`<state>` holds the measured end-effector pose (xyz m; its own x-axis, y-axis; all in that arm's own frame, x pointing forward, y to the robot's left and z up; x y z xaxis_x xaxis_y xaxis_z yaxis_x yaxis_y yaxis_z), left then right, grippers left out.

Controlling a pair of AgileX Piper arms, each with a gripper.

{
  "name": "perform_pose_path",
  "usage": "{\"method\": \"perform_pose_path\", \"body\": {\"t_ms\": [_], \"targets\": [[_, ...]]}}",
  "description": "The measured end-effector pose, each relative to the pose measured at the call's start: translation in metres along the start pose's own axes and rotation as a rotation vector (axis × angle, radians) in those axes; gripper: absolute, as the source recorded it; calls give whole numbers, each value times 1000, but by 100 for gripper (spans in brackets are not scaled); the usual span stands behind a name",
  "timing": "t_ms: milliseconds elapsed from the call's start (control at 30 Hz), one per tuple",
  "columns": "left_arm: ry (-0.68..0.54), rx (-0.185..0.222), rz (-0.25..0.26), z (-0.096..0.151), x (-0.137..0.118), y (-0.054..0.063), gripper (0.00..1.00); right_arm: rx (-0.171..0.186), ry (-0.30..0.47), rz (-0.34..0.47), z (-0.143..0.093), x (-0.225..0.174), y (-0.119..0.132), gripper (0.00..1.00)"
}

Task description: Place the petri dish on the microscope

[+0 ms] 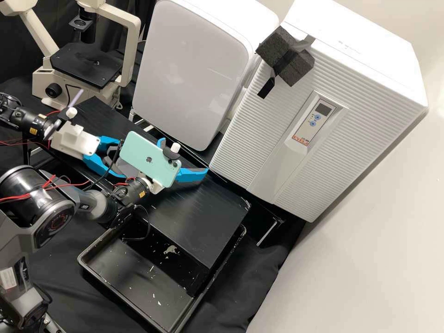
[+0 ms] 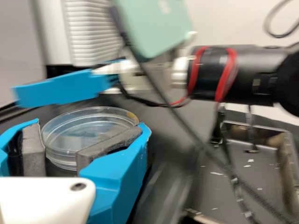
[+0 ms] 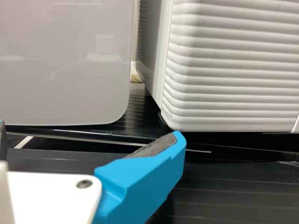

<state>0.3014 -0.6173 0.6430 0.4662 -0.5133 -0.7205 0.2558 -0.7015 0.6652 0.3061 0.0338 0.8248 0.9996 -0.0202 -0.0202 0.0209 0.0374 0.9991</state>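
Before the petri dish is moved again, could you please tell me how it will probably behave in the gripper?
The petri dish looks thin-walled and shallow, so it is probably light and stiff, but may crack if squeezed hard. Its clear side looks smooth and could slip, though the left gripper has grey pads against it that may help.

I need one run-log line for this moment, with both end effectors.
left end effector: gripping petri dish | right end effector: open, holding nothing | microscope stage: dish not yet placed

microscope (image 1: 82, 66) top cut off, petri dish (image 2: 88, 125) partly behind left claw (image 1: 122, 158), right claw (image 1: 184, 155) partly behind phone (image 1: 147, 159)
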Motion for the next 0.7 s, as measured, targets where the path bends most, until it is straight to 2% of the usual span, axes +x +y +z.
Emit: {"method": "perform_pose_path", "body": {"t_ms": [367, 533, 700], "targets": [[222, -100, 69, -52, -63, -2, 0, 0, 0, 0, 0, 0, 0, 100], [252, -133, 99, -57, -83, -6, 0, 0, 0, 0, 0, 0, 0, 100], [268, -188, 127, -55, -93, -10, 0, 0, 0, 0, 0, 0, 0, 100]]}}
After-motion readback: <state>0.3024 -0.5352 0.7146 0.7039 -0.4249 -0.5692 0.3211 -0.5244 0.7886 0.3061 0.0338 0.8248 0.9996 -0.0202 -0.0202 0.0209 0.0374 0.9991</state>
